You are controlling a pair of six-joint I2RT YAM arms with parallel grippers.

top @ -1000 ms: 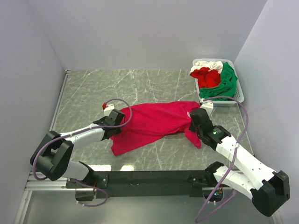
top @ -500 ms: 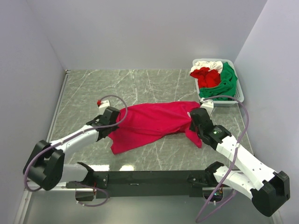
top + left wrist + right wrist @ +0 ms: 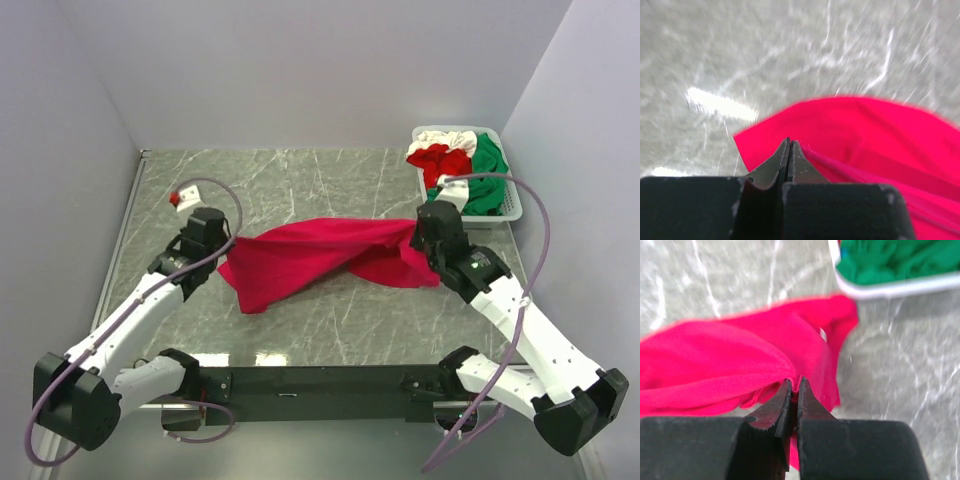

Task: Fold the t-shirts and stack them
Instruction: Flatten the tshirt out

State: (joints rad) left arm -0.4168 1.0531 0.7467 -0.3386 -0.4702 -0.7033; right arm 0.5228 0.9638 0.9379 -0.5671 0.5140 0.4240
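The crimson t-shirt (image 3: 320,262) stretches unfolded above the mid worktop (image 3: 300,180), its ends pinched by the left fingers (image 3: 774,169) and right fingers (image 3: 774,409). The green, red and white shirts (image 3: 450,165) sit in the far-right basket (image 3: 515,205), and 0 are stacked.

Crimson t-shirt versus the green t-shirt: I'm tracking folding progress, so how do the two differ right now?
The crimson t-shirt is held up, drawn out over the table; the green t-shirt is bunched in the white basket. The left gripper and right gripper each pinch an end of the crimson t-shirt; nothing grips the green t-shirt. Both are plain, unfolded cloth.
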